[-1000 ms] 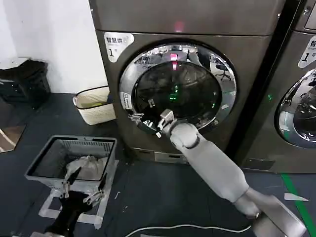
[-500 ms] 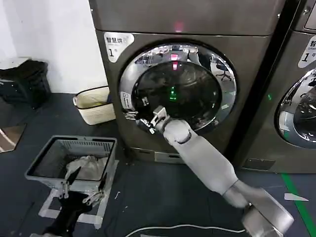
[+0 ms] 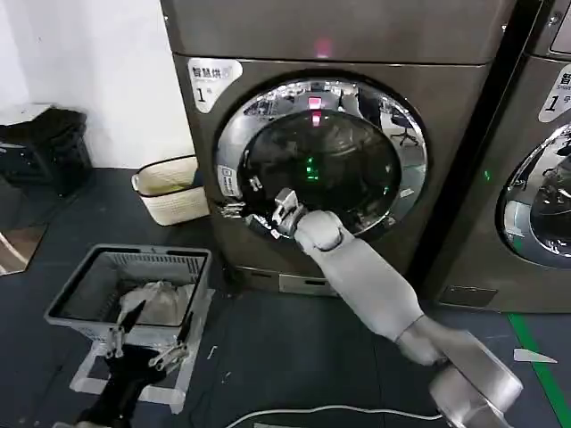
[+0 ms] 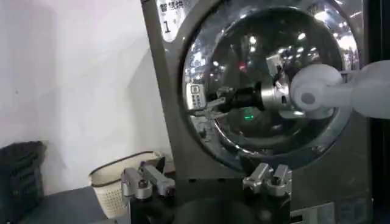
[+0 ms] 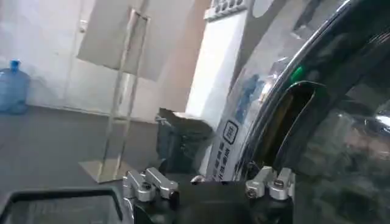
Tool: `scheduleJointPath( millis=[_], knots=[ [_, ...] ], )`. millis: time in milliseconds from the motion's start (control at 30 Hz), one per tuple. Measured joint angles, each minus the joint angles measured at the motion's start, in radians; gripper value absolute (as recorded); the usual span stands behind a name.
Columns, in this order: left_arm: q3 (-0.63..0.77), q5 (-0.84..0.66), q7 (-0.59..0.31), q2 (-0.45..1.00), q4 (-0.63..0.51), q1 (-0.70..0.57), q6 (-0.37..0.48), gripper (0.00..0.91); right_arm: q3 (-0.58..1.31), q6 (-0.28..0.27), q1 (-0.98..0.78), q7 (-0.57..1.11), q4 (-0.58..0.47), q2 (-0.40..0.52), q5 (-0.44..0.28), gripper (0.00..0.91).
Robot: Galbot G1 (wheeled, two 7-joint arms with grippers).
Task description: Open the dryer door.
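Note:
The dryer (image 3: pixel 339 36) stands ahead with a "1" sticker at its upper left. Its dryer door (image 3: pixel 321 165) sits against the front, and I cannot tell whether it has come ajar. My right gripper (image 3: pixel 245 201) is at the door's lower-left chrome rim, beside the small white sticker (image 3: pixel 227 181), with its fingers apart. In the right wrist view the rim (image 5: pixel 268 103) and sticker run between the spread fingers of that gripper (image 5: pixel 210 182). The left wrist view shows it (image 4: pixel 210 105) from the side at the rim. My left gripper (image 3: pixel 147 343) hangs open, low over the grey basket.
A grey laundry basket (image 3: pixel 89 294) with cloth in it sits on the floor at the left. A cream basket (image 3: pixel 169 187) stands by the dryer's left corner. A second machine (image 3: pixel 535 178) is on the right, and a white cable (image 3: pixel 339 410) lies on the floor.
My right gripper has shifted slightly at the door's lower-left rim, and the forearm has swung with it. The left arm has stayed still.

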Motion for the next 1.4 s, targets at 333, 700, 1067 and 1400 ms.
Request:
scheduleJointPath(
  millis=[333,700,1067,1400],
  knots=[
    [-0.003,-0.008,0.005,0.005,0.012,-0.012,0.007,0.907,-0.012,0.049,-0.015,-0.205,0.056,-0.067,0.119,0.907],
    [-0.092,-0.198,0.036,0.083,0.078,-0.079,0.041,0.907,-0.03,0.046,-0.065,-0.464,0.192,-0.195,0.252,0.907],
    [-0.213,-0.387,0.105,0.223,0.189,-0.182,0.004,0.907,-0.005,0.019,-0.118,-0.636,0.367,-0.317,0.312,0.907],
    [-0.222,-0.474,0.156,0.381,0.283,-0.284,0.02,0.907,0.035,0.011,-0.163,-0.844,0.446,-0.407,0.371,0.907]
  ],
)
